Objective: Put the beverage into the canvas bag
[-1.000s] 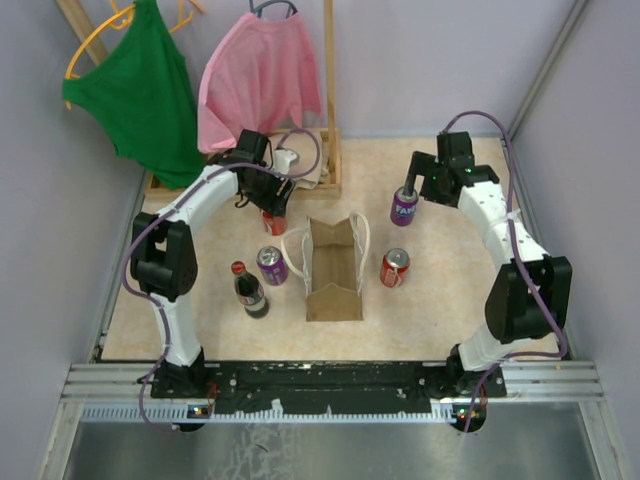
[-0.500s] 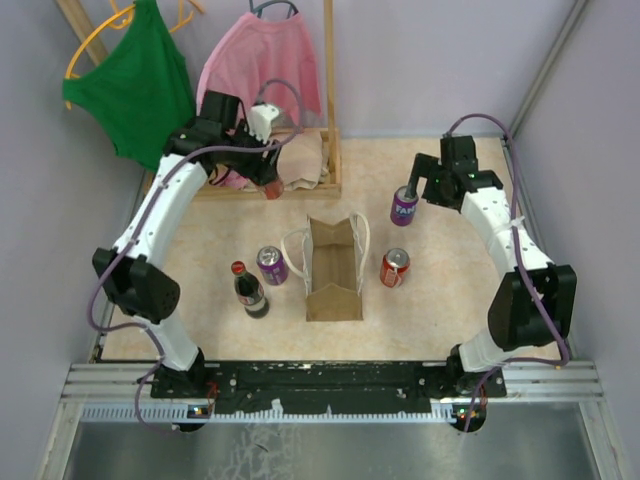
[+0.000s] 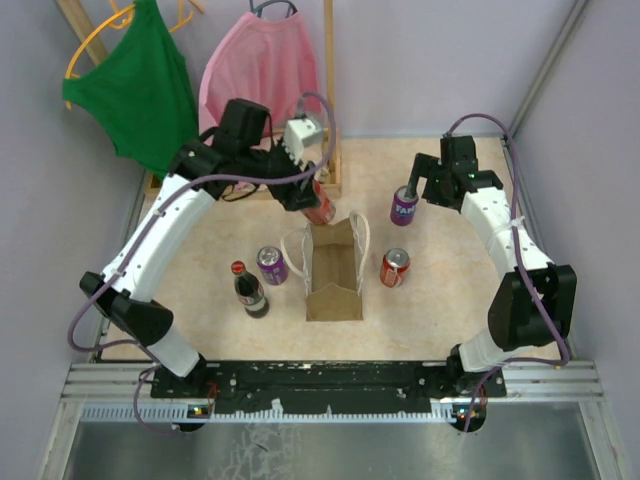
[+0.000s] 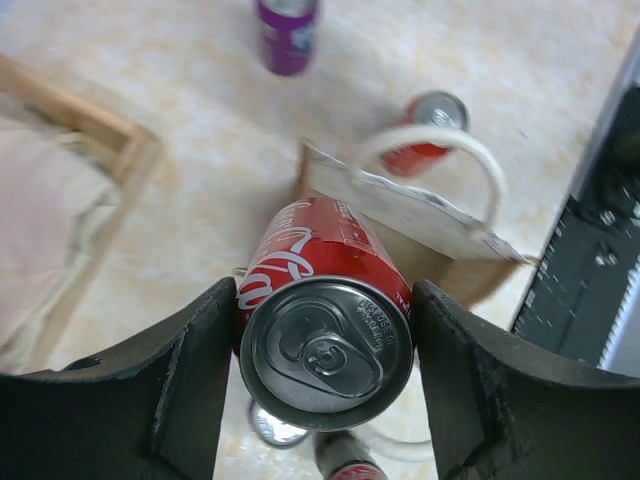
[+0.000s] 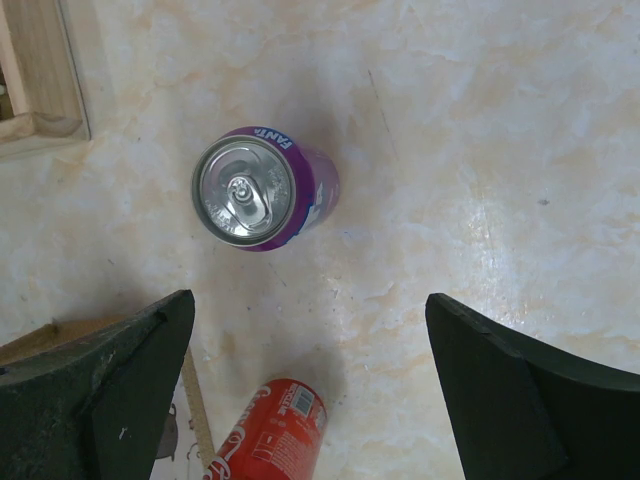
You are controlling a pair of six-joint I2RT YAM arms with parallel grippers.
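My left gripper (image 3: 312,197) is shut on a red cola can (image 3: 320,208) and holds it in the air just past the far end of the upright tan canvas bag (image 3: 334,270) with white rope handles. In the left wrist view the can (image 4: 325,330) sits between both fingers, with the bag's rim (image 4: 420,205) beyond it, above and to the right. My right gripper (image 3: 412,190) is open and empty, hovering over a purple Fanta can (image 3: 404,206), which shows ahead of its fingers in the right wrist view (image 5: 262,190).
A second red can (image 3: 394,267) stands right of the bag. A purple can (image 3: 272,265) and a dark cola bottle (image 3: 249,290) stand left of it. A wooden rack (image 3: 332,120) with green and pink shirts and folded beige cloth is at the back left.
My left gripper has lifted the red can from beside the rack and carried it right and nearer, up to the bag's far end. The right arm has barely moved.
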